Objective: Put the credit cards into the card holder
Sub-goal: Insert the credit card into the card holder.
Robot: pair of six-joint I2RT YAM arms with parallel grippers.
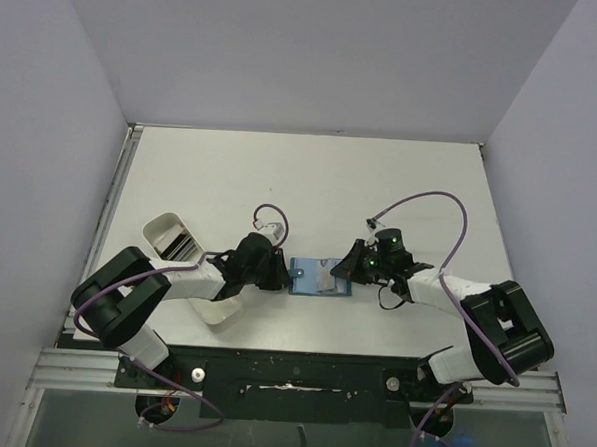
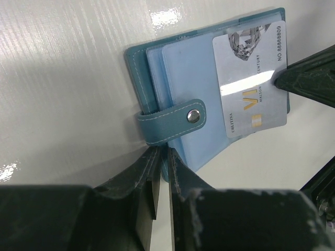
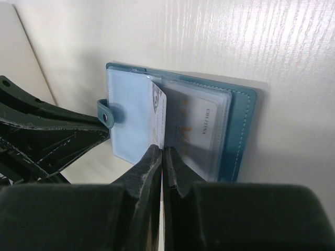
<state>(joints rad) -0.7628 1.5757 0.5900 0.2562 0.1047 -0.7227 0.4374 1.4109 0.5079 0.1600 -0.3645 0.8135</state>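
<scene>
Right claw (image 3: pixel 161 149) pinches a glossy pale credit card (image 2: pixel 251 89), printed "NO 88888809", over the open teal stitched card holder (image 2: pixel 180 73). The holder lies mid-table (image 2: pixel 63 78), and the left claw (image 2: pixel 161 156) clamps its left edge.

The left arm (image 1: pixel 180 282) and right arm (image 1: pixel 455 292) are stretching inward, their claws nearly meeting tip to tip. The left claw (image 2: pixel 160 162) is clamping the edge of the card holder (image 2: pixel 157 125); the right claw (image 3: pixel 162 154), fingers closed, is pinching a credit card (image 3: pixel 158 110) on edge.
</scene>
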